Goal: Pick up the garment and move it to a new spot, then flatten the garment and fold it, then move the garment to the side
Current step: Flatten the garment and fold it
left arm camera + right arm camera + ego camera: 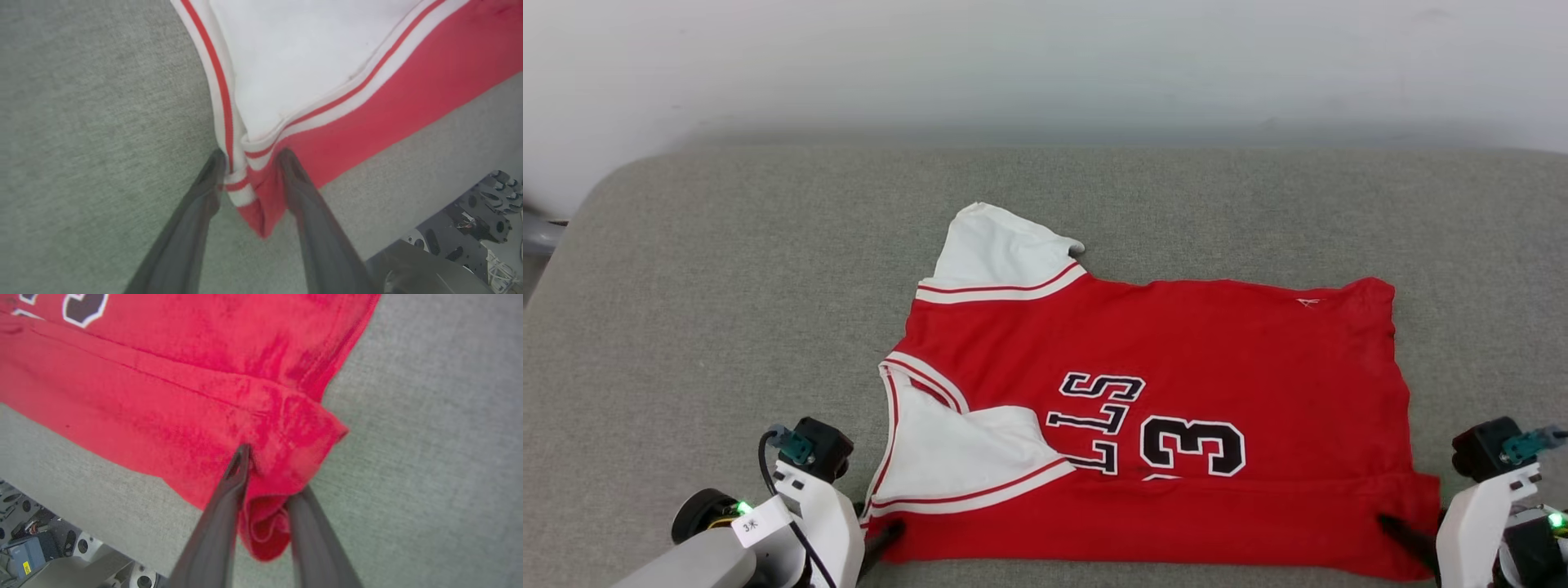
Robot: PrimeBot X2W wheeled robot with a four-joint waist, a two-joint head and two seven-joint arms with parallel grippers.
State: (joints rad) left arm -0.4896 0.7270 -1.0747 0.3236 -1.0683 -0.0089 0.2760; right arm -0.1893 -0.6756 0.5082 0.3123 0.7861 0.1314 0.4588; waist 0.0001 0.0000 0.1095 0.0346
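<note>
A: Open at the near left corner, the left claw [251, 157] has striped trim between its fingers.
B: And the right claw [271, 471] is nipping a bunched red hem corner.
A: The garment [1176, 359] lies sideways on the grey worktop [727, 286], collar to the left, with one white sleeve poking out at the far side.
</note>
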